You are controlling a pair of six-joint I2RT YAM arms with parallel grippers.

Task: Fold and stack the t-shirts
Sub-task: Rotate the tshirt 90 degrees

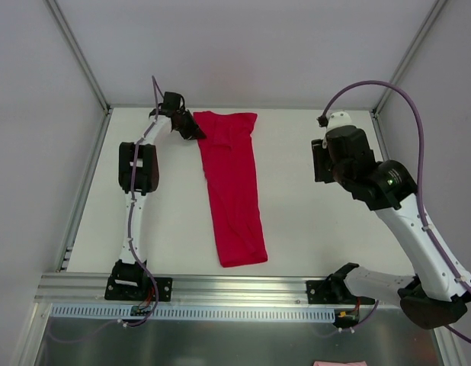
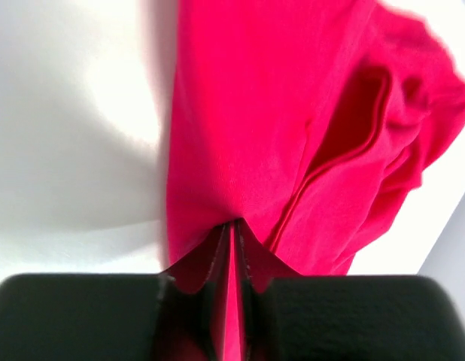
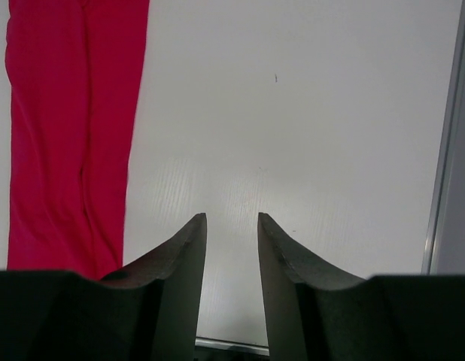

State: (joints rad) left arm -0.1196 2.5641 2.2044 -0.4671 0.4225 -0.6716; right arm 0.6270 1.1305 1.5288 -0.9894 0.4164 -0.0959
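- T-shirt point(image 1: 234, 191): one, plain crimson red, folded lengthwise into a long narrow strip. It lies flat on the white worktop point(image 1: 319, 236) at the centre of the top view, running from upper centre down to lower centre with a slight lean to the right. The lower end is squared off and the upper end is wider.
- Left arm point(image 1: 136, 168): stretched up the left side of the top view, with its tip at the strip's upper left corner.
- Left jaws: clamped together on the t-shirt point(image 2: 293, 135). In the left wrist view a thin fold of red fabric is pinched between them at lower centre. The cloth rises from there and bunches in loose folds toward the upper right.
- Right arm point(image 1: 388, 187): at the right of the top view, well apart from the strip, with a purple cable point(image 1: 388, 88) looping above it.
- Right jaws: apart, with nothing between them and bare worktop point(image 3: 293, 135) beyond the gap. The t-shirt point(image 3: 67, 135) fills the left edge of the right wrist view.
- Metal rail point(image 1: 243, 288): crosses the bottom of the top view and carries both arm bases.
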